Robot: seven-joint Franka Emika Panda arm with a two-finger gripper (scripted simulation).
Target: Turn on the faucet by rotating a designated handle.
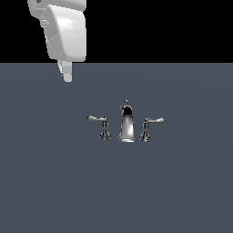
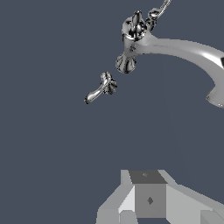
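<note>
The chrome faucet (image 1: 127,125) stands on the dark floor, its tapered spout between two lever handles. The handle (image 1: 102,124) is on the exterior view's left of the spout, with its slim arm pointing away from it. The mirror-image lever (image 1: 149,125) is on the other side. My gripper (image 1: 67,75) hangs high, far back and to the exterior view's left of the handle, touching nothing, fingers together. In the wrist view the handle (image 2: 103,87) is small and far off, beside the curved spout (image 2: 188,50), and my gripper (image 2: 148,197) holds nothing.
The floor (image 1: 54,182) is flat, dark grey-blue and bare around the faucet. Behind it the background is black. My white hand housing (image 1: 66,32) fills the exterior view's upper left corner.
</note>
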